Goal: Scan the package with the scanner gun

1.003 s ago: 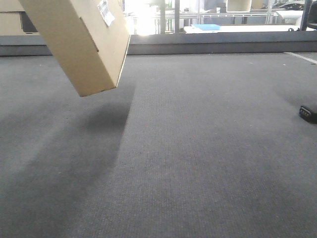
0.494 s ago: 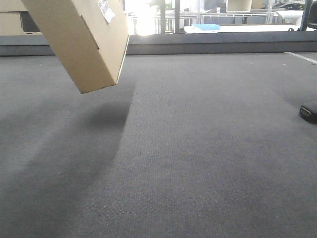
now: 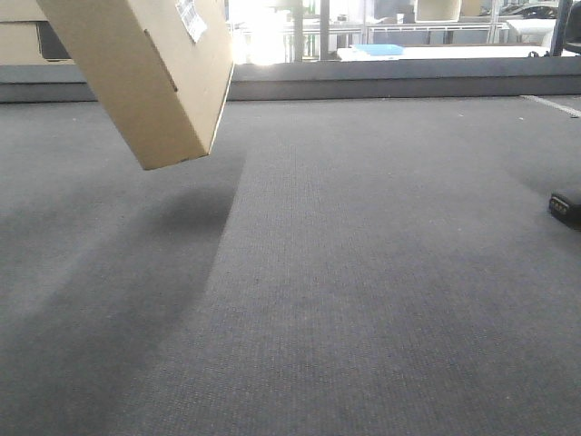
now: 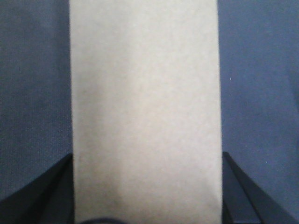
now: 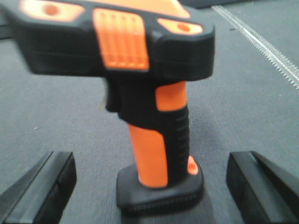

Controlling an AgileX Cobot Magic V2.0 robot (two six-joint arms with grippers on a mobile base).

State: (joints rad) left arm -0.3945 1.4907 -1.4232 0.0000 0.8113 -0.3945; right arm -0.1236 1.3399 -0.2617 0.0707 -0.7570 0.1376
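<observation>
Landmark: grey carpet (image 3: 363, 272), which fills the floor in all three views.
Package (image 3: 145, 82): a plain tan cardboard box, hanging clear above the far left part of the carpet. It is tilted, with its lowest corner pointing down and its top cut off by the upper edge of the front view.
Label (image 3: 191, 16): small and white, on the package face that turns to the right, high above the carpet. Its print is too small to read.
Shadow (image 3: 195, 213): a dark patch on the carpet directly under the package's low corner.
Left gripper (image 4: 147, 156): closed around the package. Its two dark fingers (image 4: 46, 191) meet the box's left and right sides, with the carpet seen past both edges.
Package, wrist view (image 4: 145, 112): a broad tan face between the fingers, running from the bottom to the top of the view.
Scanner gun (image 5: 149, 93): stands upright on the carpet on its black foot, with an orange and black grip and a chunky black head on top.
Right gripper (image 5: 152, 158): spread wide and holding nothing. Its fingers (image 5: 46, 186) sit low over the carpet, one on each side of the scanner's foot, with a clear gap on both sides.
Dark object (image 3: 565, 207): on the carpet at the right edge of the front view, well apart from the package. Too little shows to identify it.
Ledge (image 3: 408, 80): a low grey band bordering the carpet's far side.
</observation>
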